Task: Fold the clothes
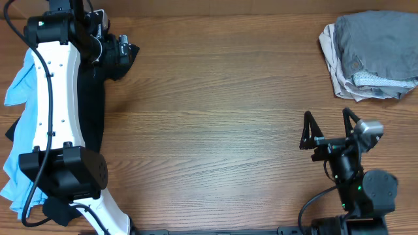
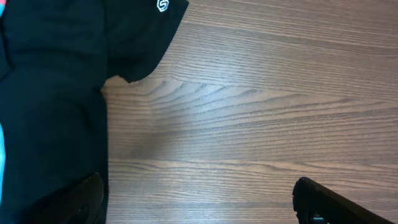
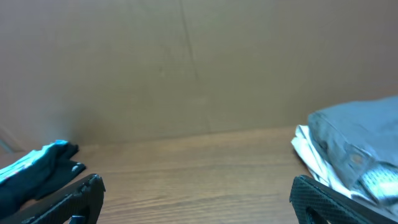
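Watching the left gripper (image 1: 124, 52) in the upper left of the overhead frame, I see its jaws spread wide and empty above the edge of the black cotton T-shirt (image 2: 56, 93). My worry: closing here would pinch only air, well above the T-shirt and the light-blue shirt (image 1: 16, 85) bunched against it at the far left. The right gripper (image 1: 326, 117), lower right, is equally wide, holding nothing. The folded grey-olive shorts (image 1: 372, 46) sit upper right, well apart.

table (image 1: 228, 117) bears shorts (image 1: 372, 55), black t-shirt (image 1: 93, 111), blue shirt (image 1: 16, 85).
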Tool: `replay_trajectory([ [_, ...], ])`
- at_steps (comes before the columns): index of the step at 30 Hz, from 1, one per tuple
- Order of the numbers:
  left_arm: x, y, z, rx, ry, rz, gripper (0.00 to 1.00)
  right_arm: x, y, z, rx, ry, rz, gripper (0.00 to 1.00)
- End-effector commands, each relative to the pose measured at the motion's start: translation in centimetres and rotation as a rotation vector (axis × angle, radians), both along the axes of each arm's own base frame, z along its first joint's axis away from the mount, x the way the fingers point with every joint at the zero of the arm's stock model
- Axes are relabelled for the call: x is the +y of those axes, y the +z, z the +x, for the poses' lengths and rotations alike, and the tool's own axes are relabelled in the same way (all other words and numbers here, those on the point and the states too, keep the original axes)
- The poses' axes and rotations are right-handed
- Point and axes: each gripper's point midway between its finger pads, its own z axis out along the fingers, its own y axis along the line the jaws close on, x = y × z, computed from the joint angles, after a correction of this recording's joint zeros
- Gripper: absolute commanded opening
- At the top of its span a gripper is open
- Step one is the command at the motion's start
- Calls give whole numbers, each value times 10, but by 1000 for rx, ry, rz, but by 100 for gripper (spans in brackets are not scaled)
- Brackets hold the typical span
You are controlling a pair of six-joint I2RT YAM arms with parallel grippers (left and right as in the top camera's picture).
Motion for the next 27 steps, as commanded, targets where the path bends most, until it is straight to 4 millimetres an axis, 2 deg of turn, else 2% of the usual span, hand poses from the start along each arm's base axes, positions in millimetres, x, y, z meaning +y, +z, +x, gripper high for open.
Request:
replay_trajectory([
  [1,1,3,5,-17,-23,17,100,-9,-24,-4,-10,-55,8,100],
  [5,1,3,5,-17,-23,17,100,-9,-46,-8,-12,-56,8,100],
  [13,1,3,5,-17,-23,17,100,-10,-65,-13,-93,-55,16,100],
  [19,1,3,5,-17,-23,17,100,-9,-76,-12,-78,-51,21,100],
  [21,1,3,5,-17,-23,17,100,-9,-88,-10,-50,-51,19,100],
  [22,1,3,5,-17,-23,17,100,-7,-105,-9,-8,-40,16,100],
  [27,1,3,5,-17,-23,17,100,-8,-106,-9,-1,-45,15,100],
])
